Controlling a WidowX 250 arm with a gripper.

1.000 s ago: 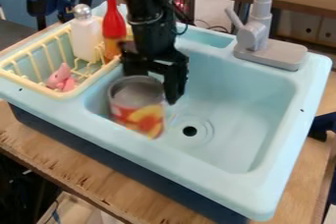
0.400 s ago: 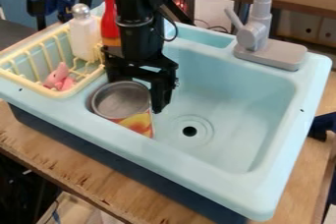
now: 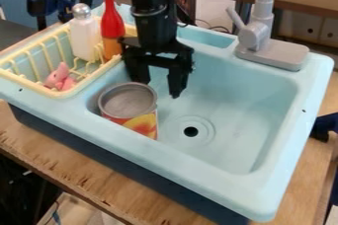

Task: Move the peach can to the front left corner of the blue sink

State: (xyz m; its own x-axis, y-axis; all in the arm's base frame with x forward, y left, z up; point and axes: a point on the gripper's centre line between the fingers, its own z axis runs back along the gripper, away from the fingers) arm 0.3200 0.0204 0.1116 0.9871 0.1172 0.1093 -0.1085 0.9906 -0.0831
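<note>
1. Since the prev. frame, we'd seen the gripper (image 3: 157,89) back off toward the sink's (image 3: 198,177) rear edge; the can (image 3: 141,124) had shifted slightly too.
2. Its fingers (image 3: 177,80) stood apart, nr the can.
3. We had the can, closed end up, in the basin's (image 3: 247,115) front L corner, L of the drain (image 3: 190,131).
4. Along the sink's L edge, we had a yellow rack (image 3: 74,92) w/ a red bottle (image 3: 112,24), white bottle (image 3: 84,40) & pink toy (image 3: 60,77).

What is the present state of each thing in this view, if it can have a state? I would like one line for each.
Gripper: open, beside the can.
Can: closed at the top.
Drain hole: uncovered.
Faucet handle: slanting upward.
Red bottle: upright.
White bottle: upright, silver cap on.
Pink toy: resting in the rack.
</note>
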